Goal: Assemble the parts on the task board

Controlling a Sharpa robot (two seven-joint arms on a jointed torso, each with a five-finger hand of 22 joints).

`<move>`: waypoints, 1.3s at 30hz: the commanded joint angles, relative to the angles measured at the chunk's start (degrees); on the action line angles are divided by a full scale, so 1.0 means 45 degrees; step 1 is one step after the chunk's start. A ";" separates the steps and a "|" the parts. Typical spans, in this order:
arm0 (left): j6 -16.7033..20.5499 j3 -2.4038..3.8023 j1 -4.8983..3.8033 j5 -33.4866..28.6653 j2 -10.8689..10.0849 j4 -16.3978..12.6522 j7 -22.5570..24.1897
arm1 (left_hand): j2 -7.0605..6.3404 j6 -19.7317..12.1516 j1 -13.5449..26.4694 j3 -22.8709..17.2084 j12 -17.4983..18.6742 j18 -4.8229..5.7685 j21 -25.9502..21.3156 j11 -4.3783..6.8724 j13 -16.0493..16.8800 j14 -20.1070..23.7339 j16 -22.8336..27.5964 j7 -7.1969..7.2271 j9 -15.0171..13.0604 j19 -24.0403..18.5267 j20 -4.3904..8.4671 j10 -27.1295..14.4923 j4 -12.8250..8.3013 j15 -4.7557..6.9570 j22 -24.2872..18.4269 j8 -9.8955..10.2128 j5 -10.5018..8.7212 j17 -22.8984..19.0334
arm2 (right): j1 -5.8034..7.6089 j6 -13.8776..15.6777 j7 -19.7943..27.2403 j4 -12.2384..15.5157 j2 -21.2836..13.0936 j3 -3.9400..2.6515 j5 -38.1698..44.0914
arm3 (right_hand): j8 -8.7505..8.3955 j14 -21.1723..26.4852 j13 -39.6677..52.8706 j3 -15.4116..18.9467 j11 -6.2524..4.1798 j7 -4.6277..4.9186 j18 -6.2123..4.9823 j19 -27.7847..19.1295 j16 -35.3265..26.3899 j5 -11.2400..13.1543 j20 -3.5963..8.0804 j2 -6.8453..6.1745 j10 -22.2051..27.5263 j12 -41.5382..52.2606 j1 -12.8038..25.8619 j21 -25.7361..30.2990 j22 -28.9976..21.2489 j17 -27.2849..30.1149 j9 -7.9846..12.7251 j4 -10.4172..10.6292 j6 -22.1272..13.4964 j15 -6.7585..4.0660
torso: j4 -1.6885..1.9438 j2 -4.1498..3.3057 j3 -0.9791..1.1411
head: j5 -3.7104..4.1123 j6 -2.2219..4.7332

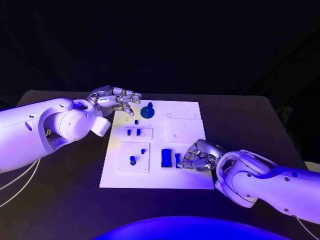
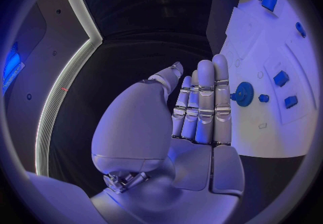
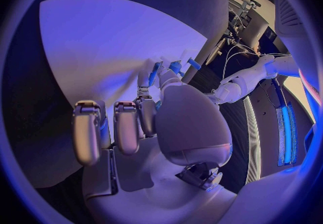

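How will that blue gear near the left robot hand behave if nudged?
The blue gear looks rigid and light, so it would probably slide on the smooth task board. Lying flat, it seems unlikely to roll. Its teeth may give fingertips some purchase.

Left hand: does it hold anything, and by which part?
Nothing. The left hand is open, fingers straight, beside the blue gear on the board.

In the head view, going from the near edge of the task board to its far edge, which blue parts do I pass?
Blue block next to the right hand → oval blue part roughly level with it → two small blue pieces → small blue peg → blue gear beside the left hand.
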State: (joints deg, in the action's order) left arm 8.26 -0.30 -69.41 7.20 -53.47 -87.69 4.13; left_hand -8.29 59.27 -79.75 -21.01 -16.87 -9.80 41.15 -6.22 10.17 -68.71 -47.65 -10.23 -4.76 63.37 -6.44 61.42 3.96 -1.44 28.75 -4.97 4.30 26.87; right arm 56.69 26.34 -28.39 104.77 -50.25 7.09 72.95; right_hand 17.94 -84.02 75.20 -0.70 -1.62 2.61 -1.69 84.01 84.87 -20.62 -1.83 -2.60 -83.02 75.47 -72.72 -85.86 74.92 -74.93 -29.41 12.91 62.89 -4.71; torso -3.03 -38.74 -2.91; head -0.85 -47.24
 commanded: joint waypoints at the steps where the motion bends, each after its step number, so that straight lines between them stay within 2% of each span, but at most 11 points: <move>1: -0.0200 0.0009 -0.0008 -0.0064 0.0021 -0.0018 0.0068 | 0.0099 -0.0076 -0.0004 0.0056 -0.0046 -0.0168 -0.0065 0.0046 0.0018 0.0066 0.0000 0.0013 0.0015 0.0079 0.0001 -0.0080 0.0013 0.0004 -0.0015 0.0010 0.0012 -0.0016 | -0.0024 -0.0121 -0.0197 -0.0082 0.0025 0.0007 0.0374 | 0.0053 -0.0966 0.1178 0.0000 -0.0015 -0.0070 0.0195 0.0986 0.0054 0.0007 0.0078 -0.0015 -0.0077 0.0032 -0.0121 -0.0080 0.3114 -0.1548 -0.0020 -0.0103 -0.0013 -0.0075 | -0.0008 0.0006 0.0006 | -0.0006 -0.0005; 12: -0.0200 0.0009 -0.0008 -0.0067 0.0024 -0.0007 0.0072 | 0.0119 -0.0095 -0.0011 0.0087 -0.0062 -0.0166 -0.0095 0.0038 0.0020 0.0079 -0.0002 0.0007 0.0020 0.0091 -0.0003 -0.0114 0.0026 -0.0004 -0.0037 0.0007 0.0014 -0.0030 | -0.0015 0.0646 0.0739 0.0274 -0.0142 -0.0002 -0.0072 | 0.0071 -0.0956 0.1140 0.0309 0.0011 -0.0033 0.0176 0.0948 0.0025 0.0242 0.0079 -0.0017 -0.0053 -0.0034 0.0140 0.0012 0.3088 -0.1503 -0.0031 0.0104 -0.0015 -0.0064 | -0.0001 0.0027 -0.0002 | 0.0020 0.0047; 16: -0.0146 -0.0011 -0.0007 -0.0152 0.0025 -0.0014 0.0172 | 0.0113 -0.0101 0.0015 0.0122 -0.0074 -0.0164 -0.0111 0.0032 0.0023 0.0084 -0.0005 0.0005 0.0021 0.0096 -0.0008 -0.0124 0.0048 -0.0009 -0.0049 0.0003 0.0008 -0.0037 | 0.0143 0.1111 0.2308 0.0316 -0.0438 -0.0028 -0.1382 | -0.0182 -0.0829 0.0833 0.0410 0.0132 0.0135 -0.0002 0.0591 -0.0315 0.0191 0.0032 0.0013 0.0245 -0.0537 -0.0023 0.0866 0.2845 -0.0982 0.0071 0.0075 -0.0451 0.0023 | 0.0006 0.0059 -0.0003 | 0.0045 0.0165; 19: -0.0026 -0.0099 0.0003 -0.0344 0.0057 0.0019 0.0497 | 0.0082 -0.0107 0.0070 0.0190 -0.0094 -0.0161 -0.0138 0.0030 0.0029 0.0091 -0.0009 0.0010 0.0023 0.0100 -0.0016 -0.0135 0.0083 -0.0017 -0.0068 -0.0003 0.0001 -0.0046 | 0.0559 0.1124 0.4496 -0.0048 -0.0657 -0.0040 -0.3758 | -0.0499 -0.0676 0.0492 0.0376 0.0322 0.0362 -0.0198 0.0165 -0.0722 0.0181 -0.0089 0.0130 0.0643 -0.1107 -0.0484 0.1866 0.2558 -0.0423 0.0213 -0.0139 -0.0910 0.0180 | -0.0029 0.0177 -0.0035 | 0.0080 0.0292; 22: 0.0136 -0.0162 0.0033 -0.0581 0.0159 0.0126 0.0951 | 0.0049 -0.0116 0.0120 0.0264 -0.0122 -0.0158 -0.0181 0.0036 0.0038 0.0127 0.0005 0.0025 0.0025 0.0083 -0.0028 -0.0135 0.0118 -0.0024 -0.0094 -0.0010 0.0000 -0.0063 | 0.0972 0.0786 0.6442 -0.0776 -0.0677 -0.0044 -0.6392 | -0.0888 0.0082 -0.1724 0.0259 0.0583 0.0656 -0.0793 -0.1271 -0.2593 0.0294 -0.0295 0.0216 0.2718 -0.4564 -0.1154 0.5096 0.1573 0.1949 0.0399 -0.0478 -0.1441 0.0414 | -0.0040 0.0344 -0.0088 | 0.0157 0.0472; 24: 0.0257 -0.0186 0.0082 -0.0776 0.0254 0.0236 0.1279 | 0.0052 -0.0116 0.0137 0.0341 -0.0180 -0.0159 -0.0318 0.0053 0.0055 0.0326 0.0165 0.0054 0.0024 -0.0028 -0.0047 -0.0107 0.0156 -0.0031 -0.0169 -0.0032 0.0009 -0.0149 | 0.1216 0.0469 0.7357 -0.1335 -0.0604 -0.0045 -0.7869 | -0.1111 0.0672 -0.3741 0.0208 0.0733 0.0872 -0.1148 -0.2236 -0.4189 0.0783 -0.0473 0.0319 0.4263 -0.7394 -0.1447 0.7276 0.0794 0.3672 0.0538 -0.0589 -0.1666 0.0591 | -0.0041 0.0461 -0.0114 | 0.0178 0.0559; 27: 0.0505 -0.0209 0.0221 -0.1233 0.0480 0.0529 0.1874 | 0.0082 -0.0121 0.0092 0.0438 -0.0091 -0.0117 -0.1244 -0.0054 -0.0053 0.1463 0.1622 0.0043 0.0024 -0.0972 -0.0222 -0.0259 0.0246 -0.0214 -0.0648 -0.0093 0.0016 -0.0853 | 0.1569 -0.0021 0.8491 -0.2347 -0.0368 -0.0046 -0.9905 | -0.1472 0.2425 -0.5507 0.0077 0.1065 0.1137 -0.1904 -0.4690 -0.8259 0.1368 -0.0732 0.0409 0.5266 -0.9435 -0.1838 1.2566 -0.1291 0.7686 0.0819 -0.0663 -0.2038 0.0841 | -0.0023 0.0711 -0.0151 | 0.0210 0.0848; 33: 0.1223 -0.0222 0.0462 -0.2214 0.1060 0.1350 0.3060 | 0.0127 -0.0494 0.0113 0.0680 0.0824 0.0360 -0.4607 -0.0507 -0.0748 0.3741 0.5812 -0.0043 0.0128 -0.3693 -0.1391 -0.0776 0.0499 -0.1230 -0.2580 0.0027 0.0021 -0.2697 | 0.2019 -0.0887 0.9768 -0.4549 0.0495 -0.0048 -1.1722 | -0.2114 0.4718 -0.9349 -0.0302 0.1631 0.1517 -0.1824 -0.6604 -1.2718 0.2035 -0.1533 0.0392 0.5602 -1.2387 -0.2379 1.5639 -0.3765 1.0034 0.1727 -0.0556 -0.2106 0.1690 | -0.0076 0.1185 -0.0235 | 0.0208 0.1554; 37: 0.1860 -0.0222 0.0603 -0.2661 0.1428 0.1871 0.3654 | 0.0210 -0.1068 0.0240 0.1485 0.1575 0.0397 -0.6366 -0.1065 -0.1259 0.4476 0.7714 0.0308 0.0232 -0.4693 -0.2088 -0.1179 0.0568 -0.1823 -0.3702 0.0255 0.0018 -0.3662 | 0.2200 -0.1244 1.0400 -0.5831 0.1150 -0.0065 -1.2318 | -0.2605 0.5611 -1.1167 -0.0379 0.1959 0.1677 -0.1831 -0.7429 -1.4814 0.2223 -0.2093 0.0359 0.5651 -1.3529 -0.2334 1.7063 -0.5175 1.1317 0.2308 -0.0417 -0.2025 0.2235 | -0.0117 0.1351 -0.0214 | 0.0177 0.1943; 38: 0.2033 -0.0222 0.0639 -0.2774 0.1547 0.2035 0.3781 | 0.0281 -0.1204 0.0233 0.1716 0.1766 0.0360 -0.6676 -0.1137 -0.1370 0.4560 0.8078 0.0367 0.0238 -0.4794 -0.2193 -0.1290 0.0567 -0.1914 -0.3916 0.0273 0.0023 -0.3883 | 0.2230 -0.1348 1.0544 -0.6168 0.1339 -0.0080 -1.2482 | -0.2872 0.5489 -1.2010 -0.0331 0.2003 0.1835 -0.1992 -0.7550 -1.5563 0.2349 -0.2296 0.0314 0.5470 -1.3905 -0.2297 1.7651 -0.5915 1.1884 0.2610 -0.0460 -0.1937 0.2402 | -0.0122 0.1409 -0.0198 | 0.0161 0.1998; 39: 0.2199 -0.0222 0.0675 -0.2877 0.1666 0.2194 0.3893 | 0.0357 -0.1303 0.0217 0.1944 0.1939 0.0336 -0.6934 -0.1165 -0.1435 0.4598 0.8392 0.0391 0.0239 -0.4843 -0.2245 -0.1385 0.0565 -0.1968 -0.4102 0.0286 0.0030 -0.4089 | 0.2254 -0.1471 1.0650 -0.6493 0.1526 -0.0095 -1.2661 | -0.3062 0.5658 -1.2502 -0.0272 0.2136 0.1783 -0.1965 -0.7561 -1.6077 0.2384 -0.2460 0.0326 0.5651 -1.4207 -0.2196 1.7934 -0.6324 1.2241 0.2807 -0.0468 -0.1977 0.2507 | -0.0122 0.1454 -0.0185 | 0.0152 0.2043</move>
State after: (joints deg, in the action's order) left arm 14.16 -1.34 -66.43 -1.93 -46.31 -78.22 16.58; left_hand -7.04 53.59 -78.80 -12.38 -8.26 -8.87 10.23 -11.44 3.88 -48.11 -10.18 -8.50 -3.74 41.86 -16.48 55.36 6.50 -10.15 10.47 -3.91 4.30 8.63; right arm 66.76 23.85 13.81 76.32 -43.73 6.68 22.06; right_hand 4.46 -58.40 19.73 -2.28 8.06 10.50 -9.73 49.61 13.24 -10.13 -12.53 -0.85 -57.35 11.83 -83.30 -5.54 47.07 -20.37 -17.06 10.80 54.00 6.43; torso -3.48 -33.17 -3.85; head -0.06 -38.79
